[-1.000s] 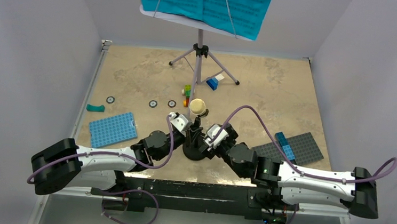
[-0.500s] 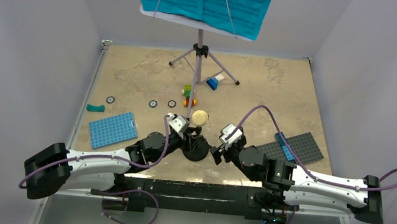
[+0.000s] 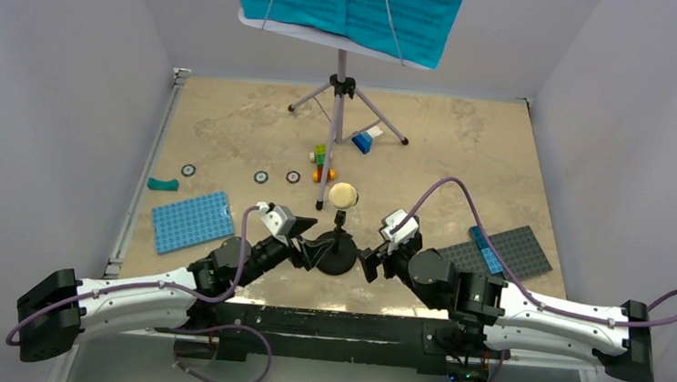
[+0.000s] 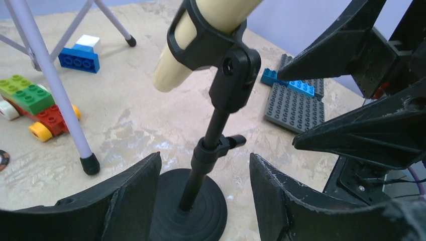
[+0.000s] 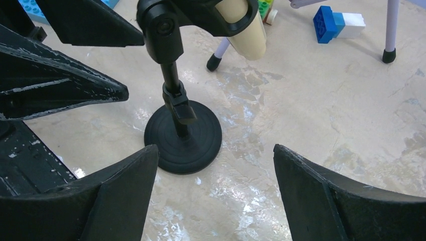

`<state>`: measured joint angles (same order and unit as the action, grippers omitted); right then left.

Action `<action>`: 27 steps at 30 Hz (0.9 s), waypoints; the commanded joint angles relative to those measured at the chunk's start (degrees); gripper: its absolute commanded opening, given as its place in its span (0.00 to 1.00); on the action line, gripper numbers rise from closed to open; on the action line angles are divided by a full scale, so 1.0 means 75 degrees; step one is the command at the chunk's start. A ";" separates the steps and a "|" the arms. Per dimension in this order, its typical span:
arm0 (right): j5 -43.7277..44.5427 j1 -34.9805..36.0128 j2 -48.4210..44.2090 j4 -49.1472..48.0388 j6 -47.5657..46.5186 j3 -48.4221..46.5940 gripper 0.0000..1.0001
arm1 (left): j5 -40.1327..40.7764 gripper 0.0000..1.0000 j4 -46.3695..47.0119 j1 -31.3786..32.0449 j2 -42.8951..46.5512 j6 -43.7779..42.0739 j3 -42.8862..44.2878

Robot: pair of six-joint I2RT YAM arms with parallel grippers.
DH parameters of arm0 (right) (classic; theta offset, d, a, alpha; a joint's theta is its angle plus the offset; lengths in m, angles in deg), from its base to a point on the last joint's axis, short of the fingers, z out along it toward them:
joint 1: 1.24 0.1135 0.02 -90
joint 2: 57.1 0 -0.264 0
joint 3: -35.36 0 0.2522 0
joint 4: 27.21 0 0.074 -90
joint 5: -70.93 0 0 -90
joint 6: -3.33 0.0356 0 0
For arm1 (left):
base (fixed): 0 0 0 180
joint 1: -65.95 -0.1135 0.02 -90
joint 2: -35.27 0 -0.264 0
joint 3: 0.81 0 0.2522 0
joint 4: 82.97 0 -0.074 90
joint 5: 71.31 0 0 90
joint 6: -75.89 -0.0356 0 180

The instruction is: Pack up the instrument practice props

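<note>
Black mic stand (image 3: 336,256) stands upright on the tabletop, pole vertical, with the cream microphone (image 3: 343,195) clipped on top. Left claw (image 3: 304,253) is spread wide just left of the stand, base beyond and below its fingertips. It's the nearer. Right claw (image 3: 367,265) is also wide, near the stand's right, apart.

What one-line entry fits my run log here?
left gripper open at mic stand; right gripper open, apart; microphone clipped in; music stand standing

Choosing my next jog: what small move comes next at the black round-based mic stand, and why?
Probably ease the open left gripper forward around the black round-based mic stand's pole: it stands centred just beyond the fingertips, and nothing grips it.
</note>
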<state>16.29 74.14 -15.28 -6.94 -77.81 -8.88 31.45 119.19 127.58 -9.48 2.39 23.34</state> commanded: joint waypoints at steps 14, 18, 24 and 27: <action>-0.0201 -0.0171 -0.0273 0.0415 0.1217 -0.0072 0.88 | -0.0045 0.69 0.1161 0.0033 -0.0981 -0.1071 0.1497; -0.0225 -0.0182 -0.0291 0.0416 0.1289 -0.0069 0.88 | -0.0095 0.69 0.1096 0.0033 -0.1155 -0.1157 0.1674; -0.0452 -0.0182 -0.0371 0.0636 0.1513 -0.0346 0.88 | 0.0142 0.54 0.0839 0.0033 -0.1741 -0.1296 0.2082; -0.0736 -0.0173 -0.0485 0.0779 0.1560 -0.0617 0.88 | 0.0243 0.32 0.0882 0.0032 -0.1904 -0.1360 0.2122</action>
<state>13.47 72.96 -17.29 -2.55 -68.19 -9.21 32.43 124.35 127.58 -22.57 -6.29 36.89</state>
